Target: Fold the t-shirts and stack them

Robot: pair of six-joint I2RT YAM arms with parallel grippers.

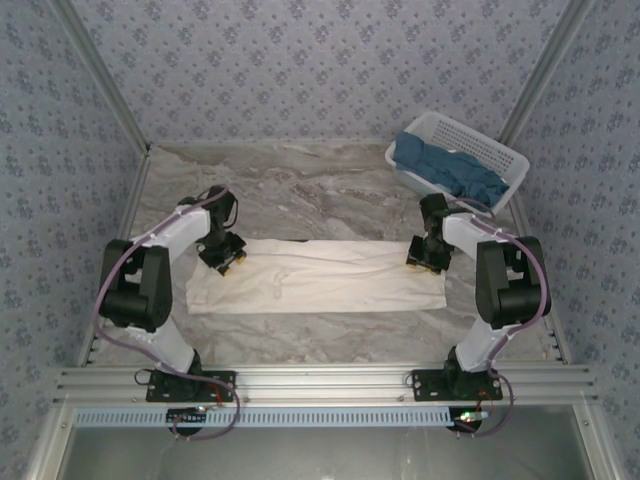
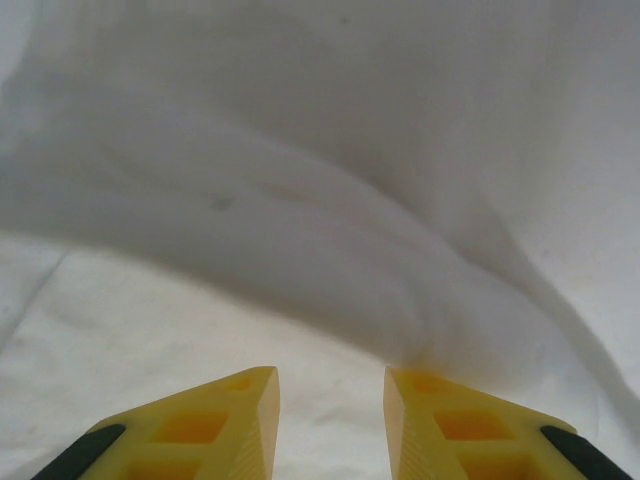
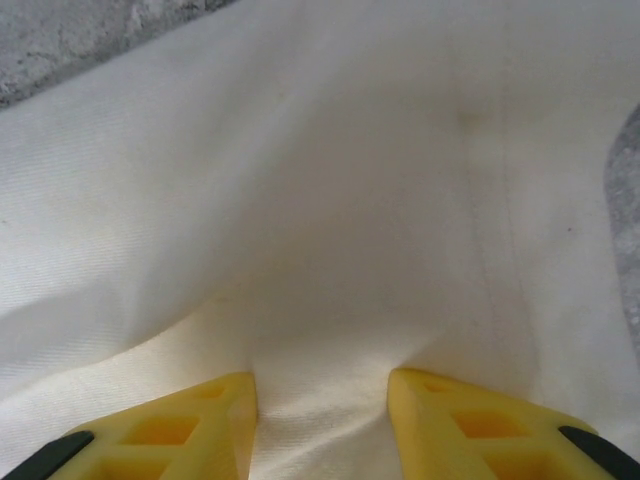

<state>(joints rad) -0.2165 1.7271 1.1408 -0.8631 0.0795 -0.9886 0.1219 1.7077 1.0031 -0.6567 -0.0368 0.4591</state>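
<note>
The cream-white t-shirt lies folded into a long strip across the middle of the table. My left gripper is down on its far left corner. In the left wrist view the yellow fingers stand partly apart over the white cloth, and a raised fold touches the right tip. My right gripper rests on the strip's far right corner. Its jaws are also partly apart, tips pressed into the cloth, which puckers between them. Dark teal-blue t-shirts lie heaped in the basket.
The white lattice basket stands at the back right corner of the marble-patterned table. Patterned walls close in the back and both sides. An aluminium rail with the arm bases runs along the near edge.
</note>
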